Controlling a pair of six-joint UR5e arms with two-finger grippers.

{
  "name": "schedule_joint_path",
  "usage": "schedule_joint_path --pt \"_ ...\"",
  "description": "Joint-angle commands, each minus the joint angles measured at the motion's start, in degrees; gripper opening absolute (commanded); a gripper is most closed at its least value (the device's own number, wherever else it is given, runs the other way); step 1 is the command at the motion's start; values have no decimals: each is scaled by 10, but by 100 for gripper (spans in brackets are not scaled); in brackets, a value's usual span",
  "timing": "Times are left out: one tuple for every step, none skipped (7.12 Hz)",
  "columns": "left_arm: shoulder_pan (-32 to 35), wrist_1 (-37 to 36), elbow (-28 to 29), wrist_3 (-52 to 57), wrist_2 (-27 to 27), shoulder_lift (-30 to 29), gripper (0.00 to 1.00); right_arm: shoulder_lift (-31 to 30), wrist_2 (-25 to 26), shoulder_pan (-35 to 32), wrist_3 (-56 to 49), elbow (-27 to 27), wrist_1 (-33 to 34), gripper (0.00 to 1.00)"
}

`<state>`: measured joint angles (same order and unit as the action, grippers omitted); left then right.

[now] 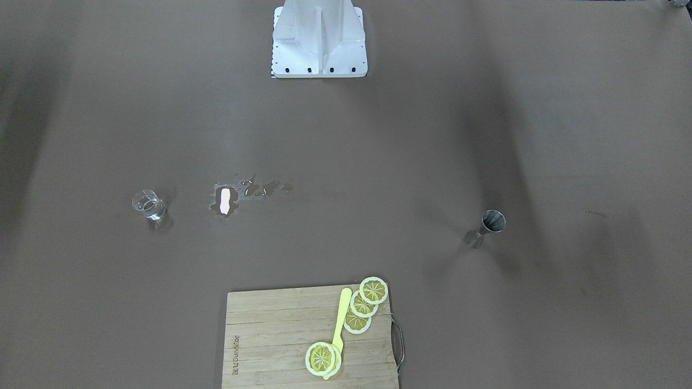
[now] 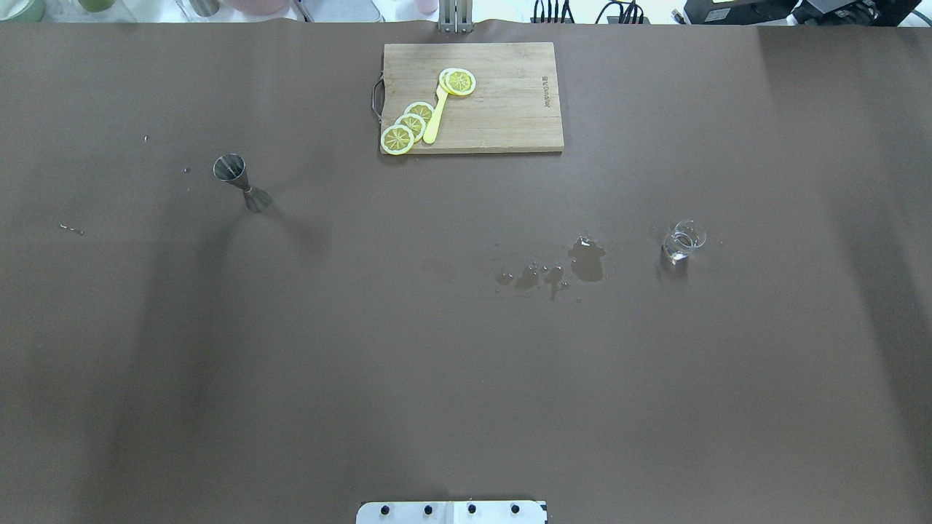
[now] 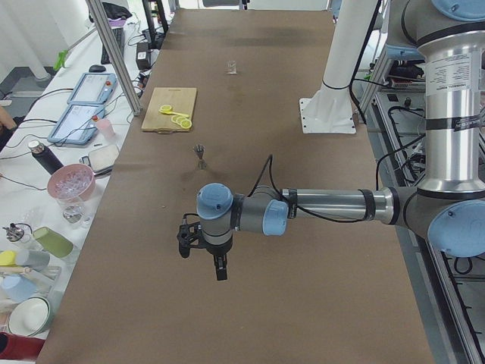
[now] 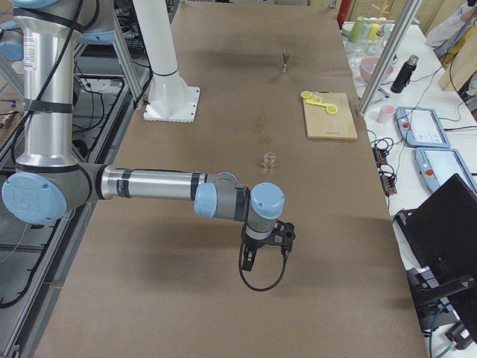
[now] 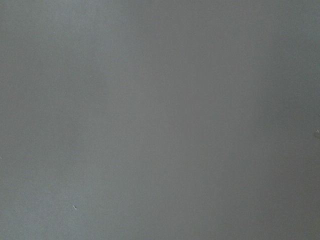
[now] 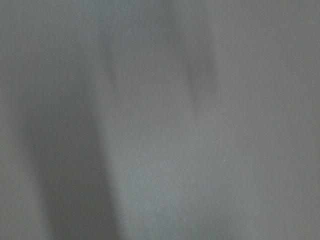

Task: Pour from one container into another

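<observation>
Tabletop (image 4: 223, 89) beyond the right gripper (image 4: 252, 255), which is open, bears a glass (image 4: 268, 159) we judge slick, fragile: grasp mid-wall.

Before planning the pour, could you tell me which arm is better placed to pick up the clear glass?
Right, probably: the glass stands on that arm's side, the jigger far left.

Clear glass (image 2: 683, 242), silver jigger (image 2: 242, 183), brown table (image 2: 437, 364), yellow lemon slices (image 2: 411, 124), tan wooden board (image 2: 510, 109)
</observation>
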<state>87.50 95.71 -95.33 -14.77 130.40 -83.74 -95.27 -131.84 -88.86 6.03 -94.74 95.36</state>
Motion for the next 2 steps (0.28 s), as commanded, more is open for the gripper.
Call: schedule_joint_path --pt "-1 0 0 0 0 0 99 0 0 0 0 0 0 100" --pt "-5 0 0 -2 0 0 99 0 -1 0 0 0 0 100"
